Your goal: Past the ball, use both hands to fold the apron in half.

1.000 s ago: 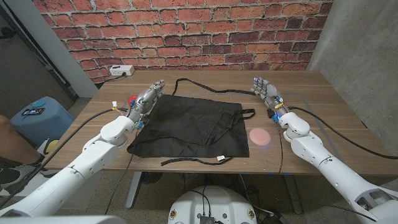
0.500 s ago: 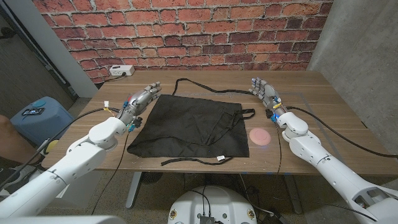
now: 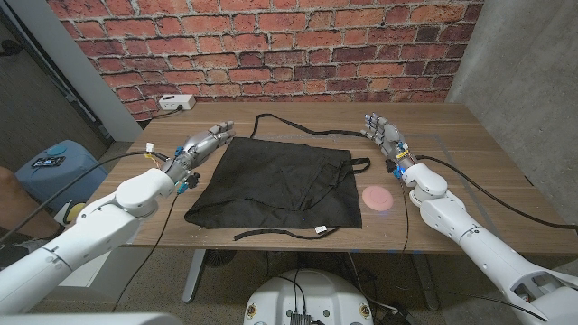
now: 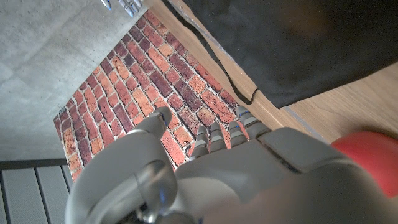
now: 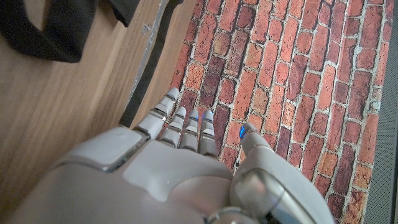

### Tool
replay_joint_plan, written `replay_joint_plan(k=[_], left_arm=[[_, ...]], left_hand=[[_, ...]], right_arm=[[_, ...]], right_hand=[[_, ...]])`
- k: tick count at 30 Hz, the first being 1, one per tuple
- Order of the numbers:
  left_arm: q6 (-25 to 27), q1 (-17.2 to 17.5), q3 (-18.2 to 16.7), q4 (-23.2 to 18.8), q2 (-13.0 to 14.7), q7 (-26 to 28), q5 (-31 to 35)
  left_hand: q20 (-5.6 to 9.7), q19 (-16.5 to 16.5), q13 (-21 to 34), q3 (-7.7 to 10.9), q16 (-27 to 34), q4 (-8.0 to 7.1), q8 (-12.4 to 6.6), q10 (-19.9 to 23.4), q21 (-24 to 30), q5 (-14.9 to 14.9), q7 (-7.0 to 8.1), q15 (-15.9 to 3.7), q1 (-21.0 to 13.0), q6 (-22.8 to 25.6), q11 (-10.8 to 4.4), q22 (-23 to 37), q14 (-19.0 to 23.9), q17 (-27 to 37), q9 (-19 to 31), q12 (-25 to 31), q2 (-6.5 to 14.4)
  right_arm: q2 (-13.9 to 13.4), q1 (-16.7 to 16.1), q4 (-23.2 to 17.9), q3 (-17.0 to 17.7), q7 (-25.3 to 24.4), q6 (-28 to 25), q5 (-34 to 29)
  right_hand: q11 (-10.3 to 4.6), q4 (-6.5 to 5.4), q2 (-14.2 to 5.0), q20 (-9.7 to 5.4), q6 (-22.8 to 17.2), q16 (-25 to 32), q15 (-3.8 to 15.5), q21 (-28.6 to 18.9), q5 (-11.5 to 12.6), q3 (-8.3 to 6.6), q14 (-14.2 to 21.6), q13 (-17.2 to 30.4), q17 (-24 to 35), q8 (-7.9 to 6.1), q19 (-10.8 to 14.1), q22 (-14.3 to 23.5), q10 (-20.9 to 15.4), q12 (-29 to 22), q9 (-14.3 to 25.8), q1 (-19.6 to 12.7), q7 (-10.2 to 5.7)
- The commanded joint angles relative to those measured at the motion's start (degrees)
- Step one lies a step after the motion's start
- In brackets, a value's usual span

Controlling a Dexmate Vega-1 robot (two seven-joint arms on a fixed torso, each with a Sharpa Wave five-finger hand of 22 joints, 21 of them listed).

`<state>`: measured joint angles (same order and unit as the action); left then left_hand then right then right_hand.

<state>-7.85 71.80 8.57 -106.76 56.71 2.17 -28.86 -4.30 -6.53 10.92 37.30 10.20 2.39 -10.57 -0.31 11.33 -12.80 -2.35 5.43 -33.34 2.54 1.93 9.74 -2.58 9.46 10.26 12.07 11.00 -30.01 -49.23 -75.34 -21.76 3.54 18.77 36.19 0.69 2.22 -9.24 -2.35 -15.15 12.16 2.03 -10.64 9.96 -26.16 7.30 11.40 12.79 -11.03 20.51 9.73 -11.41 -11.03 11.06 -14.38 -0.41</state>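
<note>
Meanwhile, the black apron (image 3: 278,185) lies spread flat on the wooden bench (image 3: 470,153), between the robot's two hands. Its left hand (image 3: 200,145) hovers just beside the apron's far left corner, fingers apart and holding nothing; a red ball (image 4: 367,155) sits close under that hand in the left wrist view. Its right hand (image 3: 384,135) is raised, fingers spread and empty, well clear of the apron's strap (image 3: 359,163), with a pink disc (image 3: 377,199) lying nearer the robot.

Head overlooks table (image 3: 470,162); wrists close
</note>
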Motion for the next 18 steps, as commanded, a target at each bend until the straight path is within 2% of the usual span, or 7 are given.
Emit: replay_joint_plan(k=[1, 10, 13, 18], left_arm=[[0.46, 6.40, -4.75, -4.07, 5.45, 0.18, 5.14], [0.70, 12.21, -10.39, -5.86, 7.72, -0.86, 9.45], [1.44, 14.23, -12.66, -6.73, 8.35, -1.08, 12.16], [2.63, 17.19, -16.26, -7.95, 7.76, -2.13, 15.78]], left_hand=[[-0.09, 0.30, 0.14, -0.48, -0.05, -0.12, 0.07, -0.32, -0.08, -0.50, 0.06, 0.18, 0.07, -0.29, 0.14, 0.27, -0.45, 0.31, 0.14, -0.18, -0.39], [-0.22, 0.44, 0.16, -1.17, 0.03, -0.35, -0.05, -0.22, -0.10, -0.42, 0.36, 0.07, 0.73, -0.10, -0.07, 0.29, -0.61, 0.37, 0.15, -0.12, -0.43], [-0.87, 0.83, 0.16, -1.90, 0.10, -0.82, -0.05, -0.35, -0.21, -0.23, 1.06, -0.80, 1.58, -0.10, -1.23, 0.32, -0.73, 0.44, 0.16, -0.16, -0.54], [-1.69, 1.42, 0.13, -2.66, 0.17, -1.18, -0.10, -0.18, -0.37, -0.03, 1.91, -1.26, 2.45, 0.07, -1.95, 0.34, -0.66, 0.45, 0.17, -0.10, -0.83]], right_arm=[[-0.31, -1.05, -1.12, 0.16, -0.44, 0.23, 0.00], [-0.58, -1.54, -2.00, 0.04, -0.93, -0.04, -0.36], [-0.60, -1.50, -2.06, -0.04, -0.95, -0.14, -0.45], [-0.46, -1.01, -1.70, -0.32, -0.87, -0.06, -0.87]], right_hand=[[0.03, 0.09, -0.37, -1.97, -0.17, 0.28, 1.23, -0.27, 0.02, -0.08, -0.39, 0.17, 0.03, -0.29, -0.27, 0.09, 0.35, -0.31, 0.16, -0.76, -0.06], [0.06, 0.12, -0.37, -1.92, -0.14, 0.30, 1.21, -0.28, 0.01, -0.03, -0.46, 0.17, 0.03, -0.29, -0.34, 0.09, 0.43, -0.30, 0.16, -0.79, -0.03], [0.17, 0.13, -0.37, -1.91, -0.14, 0.30, 1.25, -0.28, 0.01, -0.01, -0.48, 0.17, 0.03, -0.29, -0.37, 0.09, 0.42, -0.32, 0.16, -0.80, -0.05], [-0.07, 0.15, -0.38, -1.95, -0.13, 0.33, 1.21, -0.29, 0.01, 0.02, -0.48, 0.16, 0.04, -0.29, -0.39, 0.09, 0.51, -0.30, 0.16, -0.81, -0.08]])
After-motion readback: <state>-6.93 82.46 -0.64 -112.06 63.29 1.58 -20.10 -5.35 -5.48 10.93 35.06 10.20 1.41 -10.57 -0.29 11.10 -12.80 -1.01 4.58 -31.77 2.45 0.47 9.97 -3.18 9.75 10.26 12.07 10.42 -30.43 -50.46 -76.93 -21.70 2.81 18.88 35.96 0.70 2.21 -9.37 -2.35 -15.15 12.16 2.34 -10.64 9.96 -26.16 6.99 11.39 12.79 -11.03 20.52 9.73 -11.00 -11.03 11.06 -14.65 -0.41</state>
